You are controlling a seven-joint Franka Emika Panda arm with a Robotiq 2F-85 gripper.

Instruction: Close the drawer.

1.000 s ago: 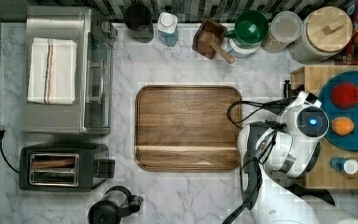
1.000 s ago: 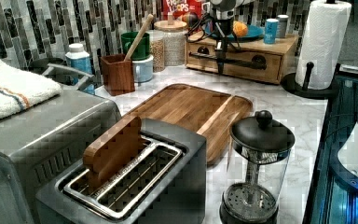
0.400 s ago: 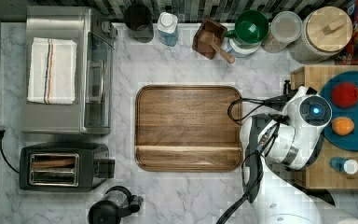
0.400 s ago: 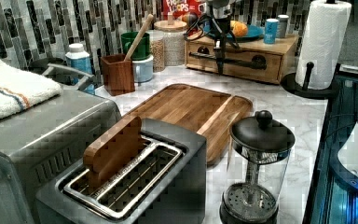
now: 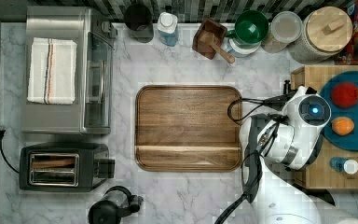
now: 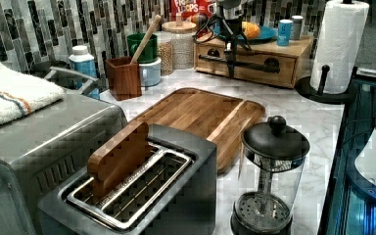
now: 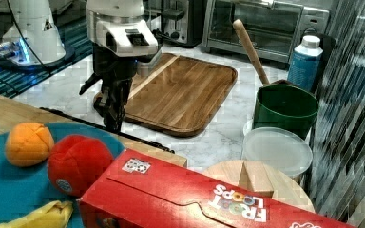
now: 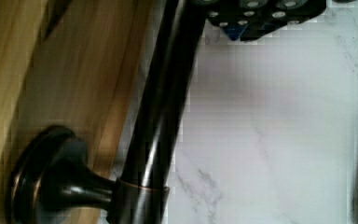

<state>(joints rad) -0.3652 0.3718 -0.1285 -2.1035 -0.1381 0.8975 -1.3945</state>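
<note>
arm (image 5: 303, 126) still at drawer (image 6: 247, 61); gripper (image 6: 231, 58) at its dark handle (image 8: 161, 112), probably touching, finger state unclear; marble counter (image 5: 186, 65).

arm (image 7: 119, 28): upright, wrist bent down | gripper (image 7: 113, 121): pointing down

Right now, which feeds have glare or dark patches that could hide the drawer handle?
Wrist view: the dark metal bar handle carries a bright streak of glare, pale bamboo drawer front unevenly lit. Left view: handle reads clearly against the wood. Right view: it lies shadowed below the arm.
</note>
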